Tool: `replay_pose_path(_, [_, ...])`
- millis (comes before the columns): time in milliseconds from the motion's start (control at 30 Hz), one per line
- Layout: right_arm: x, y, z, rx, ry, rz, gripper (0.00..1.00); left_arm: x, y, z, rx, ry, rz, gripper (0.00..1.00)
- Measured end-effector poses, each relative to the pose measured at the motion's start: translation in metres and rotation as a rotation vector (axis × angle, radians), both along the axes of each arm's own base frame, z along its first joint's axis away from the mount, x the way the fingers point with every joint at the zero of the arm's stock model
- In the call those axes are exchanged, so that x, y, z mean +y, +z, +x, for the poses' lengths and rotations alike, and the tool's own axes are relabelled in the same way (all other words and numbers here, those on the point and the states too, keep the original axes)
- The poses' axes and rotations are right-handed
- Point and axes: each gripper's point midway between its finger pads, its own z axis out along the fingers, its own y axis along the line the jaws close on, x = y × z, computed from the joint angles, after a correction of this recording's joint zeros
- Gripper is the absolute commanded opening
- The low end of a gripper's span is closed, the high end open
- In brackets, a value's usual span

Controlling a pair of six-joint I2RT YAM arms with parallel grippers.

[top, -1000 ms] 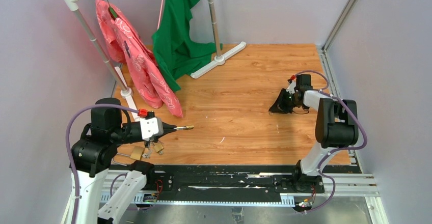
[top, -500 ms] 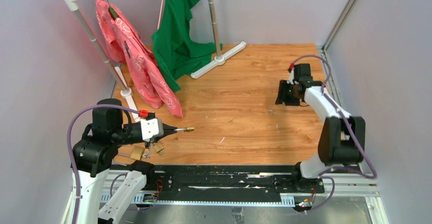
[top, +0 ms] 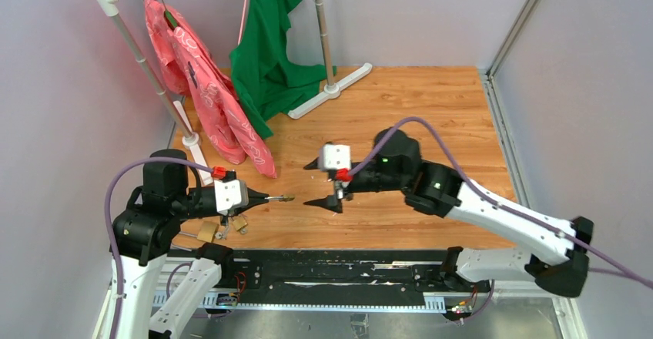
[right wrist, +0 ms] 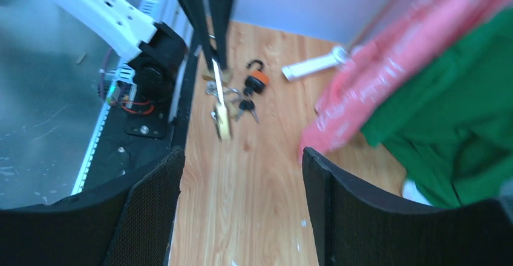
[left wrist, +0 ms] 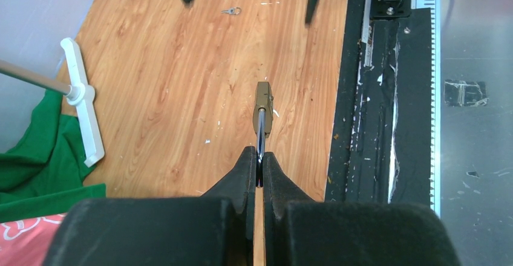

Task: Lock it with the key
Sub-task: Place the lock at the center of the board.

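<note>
Overhead camera looks down on everything; both wrist cameras share the padlock close up.

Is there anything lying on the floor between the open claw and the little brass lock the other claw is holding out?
Nothing: from above, bare wood separates the brass padlock from the right gripper. The left gripper holds it.

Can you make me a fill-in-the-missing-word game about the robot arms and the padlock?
1. The left gripper is shut on a brass ____.
2. The right gripper is wide ____ and holds nothing.
3. The shirt hanging beside the pink one is ____.
4. A small key lies on the wooden ____.

Missing words: padlock; open; green; table
</note>
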Motion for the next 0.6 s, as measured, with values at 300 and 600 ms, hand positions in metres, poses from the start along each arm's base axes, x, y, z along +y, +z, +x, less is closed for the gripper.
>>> replay_pose_path(300, [0.069,-0.028,-0.017,-0.054,0.152,-0.184,0.44,0.000,0.000,-0.001,-0.002,0.001,0.000,0.00])
replay_pose_path(600, [0.069,-0.041,-0.017,-0.041,0.159,-0.226,0.32,0.001,0.000,-0.001,-0.005,0.003,0.001,0.00])
